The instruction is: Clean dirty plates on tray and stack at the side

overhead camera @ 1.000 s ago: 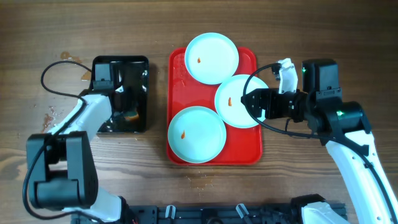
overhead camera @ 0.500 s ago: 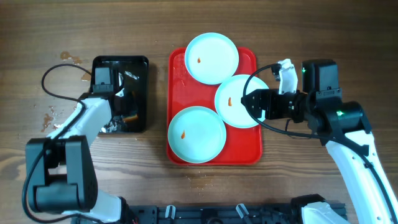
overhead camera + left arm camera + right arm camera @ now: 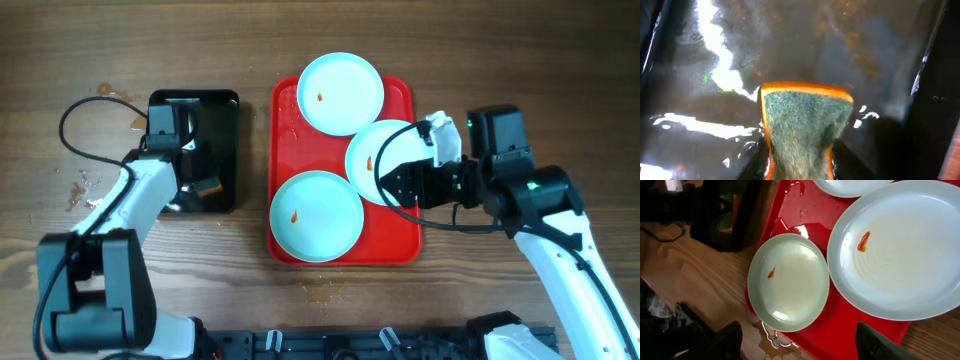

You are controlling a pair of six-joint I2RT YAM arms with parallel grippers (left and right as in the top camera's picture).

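Three pale blue plates lie on the red tray (image 3: 400, 248): one at the back (image 3: 340, 93), one at the right (image 3: 380, 150) and one at the front left (image 3: 317, 215). Each has a small orange smear. My right gripper (image 3: 390, 185) is open and empty, hovering over the right plate's front edge. Its wrist view shows the front-left plate (image 3: 788, 282), the right plate (image 3: 900, 250) and the open fingers (image 3: 802, 342) over the tray's rim (image 3: 840, 335). My left gripper (image 3: 800, 162) is closing on an orange sponge with a green scrub face (image 3: 805, 122), inside the black tray (image 3: 225, 110).
The black tray is wet and glossy inside (image 3: 715, 80). A small water puddle (image 3: 320, 290) lies on the wood in front of the red tray. Brown stains (image 3: 80, 185) mark the table at the far left. A cable (image 3: 85, 110) loops behind the left arm.
My right gripper has moved left and forward, further over the red tray and the right plate. My left gripper has shifted slightly inside the black tray, still at the sponge.
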